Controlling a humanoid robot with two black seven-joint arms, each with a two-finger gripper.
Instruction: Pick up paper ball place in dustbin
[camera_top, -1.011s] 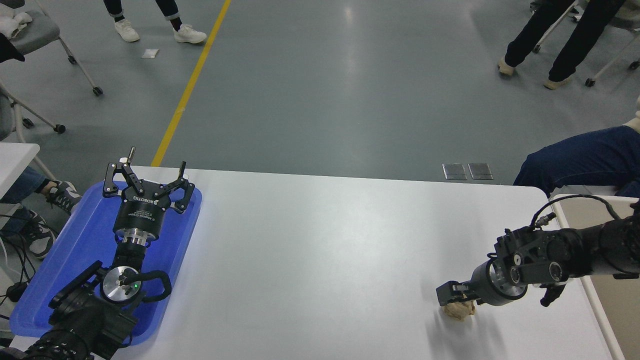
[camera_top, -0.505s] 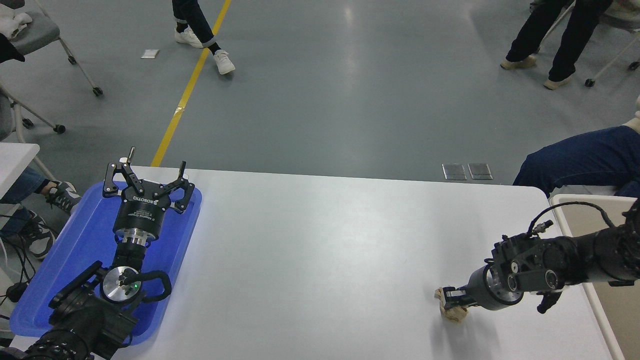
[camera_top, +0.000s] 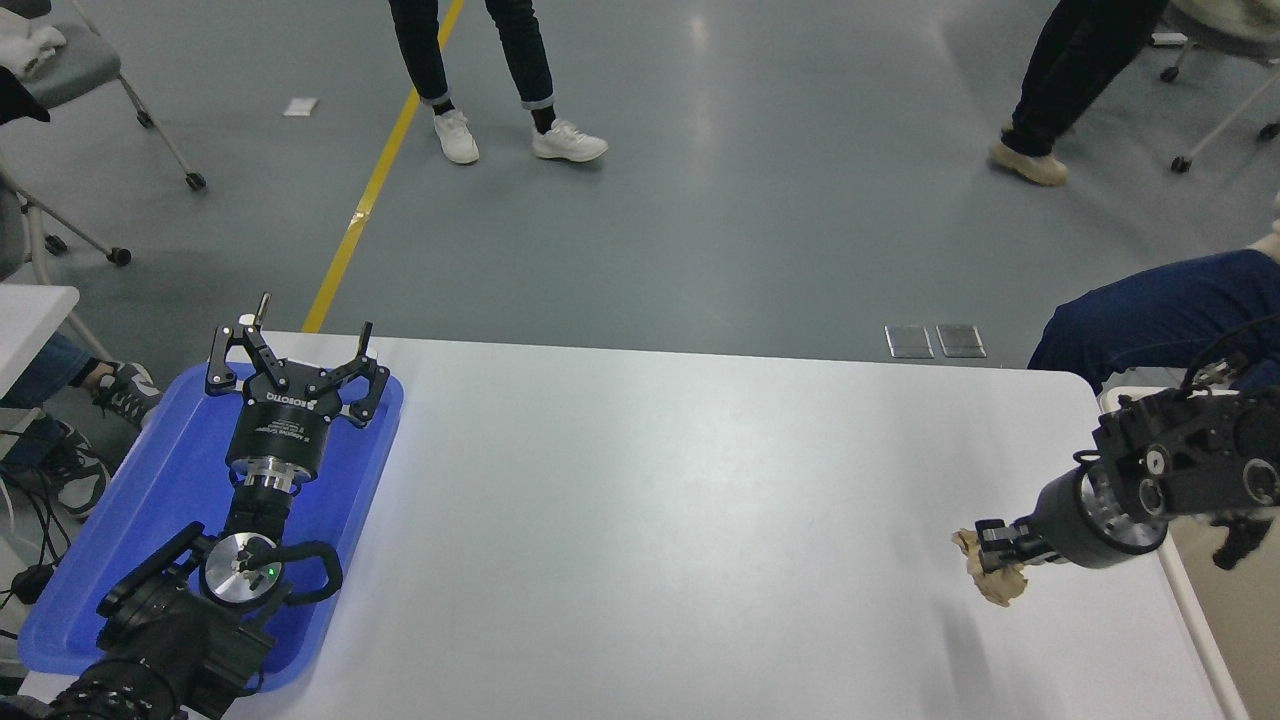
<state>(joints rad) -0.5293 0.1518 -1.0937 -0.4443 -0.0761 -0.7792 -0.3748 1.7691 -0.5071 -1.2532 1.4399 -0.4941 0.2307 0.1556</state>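
My right gripper (camera_top: 990, 562) is shut on the paper ball (camera_top: 997, 578), a crumpled tan wad, and holds it lifted above the white table (camera_top: 650, 520) near its right side. The ball's shadow lies on the table below it. The dustbin (camera_top: 1225, 640), beige with a pale rim, stands just off the table's right edge, mostly behind my right arm. My left gripper (camera_top: 300, 345) is open and parked over the blue tray (camera_top: 120, 540) at the lower left.
A person's leg in blue jeans (camera_top: 1160, 310) is beyond the table's far right corner. Other people's legs (camera_top: 500, 80) stand on the grey floor farther back. Chairs on wheels (camera_top: 90, 70) are at the upper left.
My right gripper closed on the paper ball, lifted it off the table and carried it to the right toward the dustbin. A person walked rightward across the floor behind. The left arm stayed still.
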